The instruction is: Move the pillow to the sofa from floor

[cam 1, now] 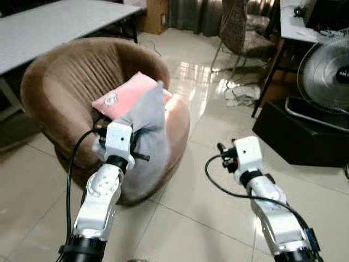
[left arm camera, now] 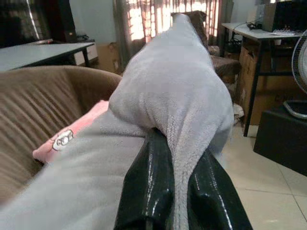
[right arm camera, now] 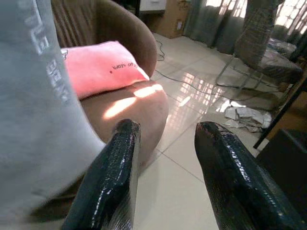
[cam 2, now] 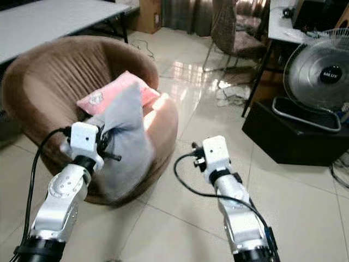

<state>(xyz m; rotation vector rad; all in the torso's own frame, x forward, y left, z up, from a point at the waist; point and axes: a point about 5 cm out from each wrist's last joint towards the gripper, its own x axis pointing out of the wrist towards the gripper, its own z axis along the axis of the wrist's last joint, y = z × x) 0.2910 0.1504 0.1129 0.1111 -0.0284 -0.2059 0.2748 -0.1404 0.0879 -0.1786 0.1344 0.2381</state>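
Observation:
A grey pillow (cam 1: 148,139) hangs against the front of the round brown sofa (cam 1: 60,87), held up off the floor. My left gripper (left arm camera: 178,191) is shut on a fold of the grey pillow (left arm camera: 168,91); its white wrist sits at the sofa's front edge. A pink pillow (cam 1: 124,97) lies on the sofa seat behind it. My right gripper (right arm camera: 165,143) is open with nothing between its fingers, over the tiled floor to the right of the sofa (right arm camera: 129,103).
A grey table (cam 1: 49,27) stands behind the sofa at the left. A chair (cam 1: 242,33) and crumpled paper (cam 1: 242,95) are at the back. A fan (cam 1: 327,71) and a black box (cam 1: 300,131) stand at the right. Open tile floor lies between my arms.

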